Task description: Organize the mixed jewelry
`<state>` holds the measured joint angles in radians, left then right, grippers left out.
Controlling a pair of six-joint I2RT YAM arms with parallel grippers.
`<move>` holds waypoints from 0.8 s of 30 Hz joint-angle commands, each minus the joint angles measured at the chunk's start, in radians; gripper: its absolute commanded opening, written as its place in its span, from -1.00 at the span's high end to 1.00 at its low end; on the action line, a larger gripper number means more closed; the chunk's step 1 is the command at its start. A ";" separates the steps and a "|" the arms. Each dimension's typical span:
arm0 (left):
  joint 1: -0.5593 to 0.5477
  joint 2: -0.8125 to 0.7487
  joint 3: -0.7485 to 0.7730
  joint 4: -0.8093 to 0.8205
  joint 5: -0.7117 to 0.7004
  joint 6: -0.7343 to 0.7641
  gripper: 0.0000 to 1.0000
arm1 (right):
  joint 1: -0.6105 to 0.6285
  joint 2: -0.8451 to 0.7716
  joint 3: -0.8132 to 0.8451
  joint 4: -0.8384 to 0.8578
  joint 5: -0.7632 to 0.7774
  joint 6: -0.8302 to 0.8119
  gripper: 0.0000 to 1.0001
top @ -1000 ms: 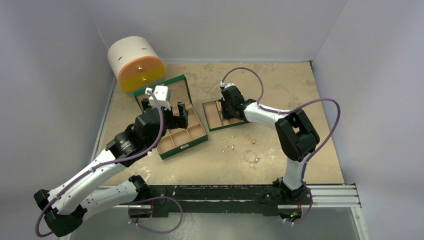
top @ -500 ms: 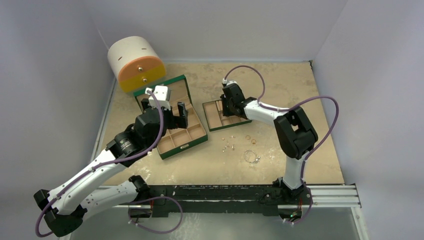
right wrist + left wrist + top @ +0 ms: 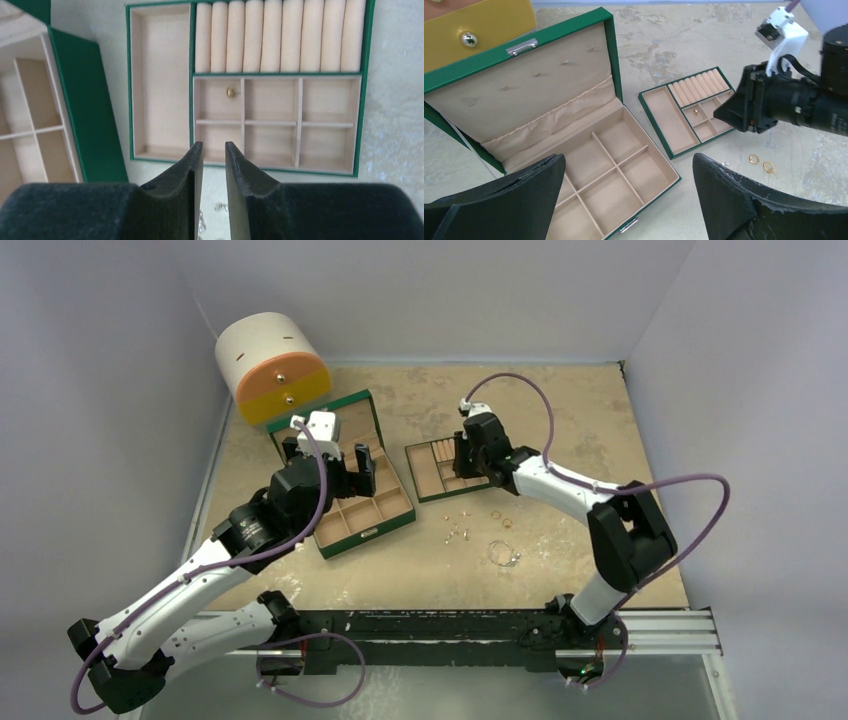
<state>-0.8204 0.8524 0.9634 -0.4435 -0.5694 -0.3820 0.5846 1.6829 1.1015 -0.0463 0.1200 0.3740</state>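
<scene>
Rings (image 3: pixel 495 514) and hoop (image 3: pixel 503 554) are shown toward the desk's near edge from the narrowly parted, empty right jaws above the tray (image 3: pixel 422 472); left jaws, spread wide, are farther.

gold rings (image 3: pixel 495 513), earrings (image 3: pixel 457 533), wire hoop (image 3: pixel 503 554) on table (image 3: pixel 560 420), gold stud (image 3: pixel 230 92) in tray (image 3: pixel 128 80)

Both the left arm (image 3: pixel 190 585) and the right arm (image 3: pixel 555 483) have glossy white links joined by bulky black joint housings (image 3: pixel 630 535). A thin purple cable (image 3: pixel 727 508) loops loosely along each. A small white boxy camera housing (image 3: pixel 322 427) sits at each wrist. The left end effector (image 3: pixel 628 162) has broad matt-black wedge fingers (image 3: pixel 734 200), their edges flecked white. The right end effector (image 3: pixel 213 146) has black fingers (image 3: pixel 240 175) tapering to blunt tips.
</scene>
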 commanded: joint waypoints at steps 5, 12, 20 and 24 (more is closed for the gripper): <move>0.000 0.005 0.045 0.019 0.002 0.001 -0.97 | 0.052 -0.175 -0.114 -0.013 -0.087 0.019 0.46; 0.001 0.008 0.044 0.018 0.003 0.002 -0.97 | 0.086 -0.195 -0.168 0.004 -0.117 0.056 0.44; 0.000 0.013 0.044 0.018 0.005 0.002 -0.96 | 0.119 -0.123 -0.192 0.042 -0.164 0.087 0.43; 0.001 0.015 0.045 0.019 0.007 0.002 -0.96 | 0.133 -0.089 -0.193 0.073 -0.161 0.094 0.41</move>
<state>-0.8204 0.8665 0.9634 -0.4435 -0.5682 -0.3820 0.7017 1.5791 0.9138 -0.0269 -0.0235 0.4458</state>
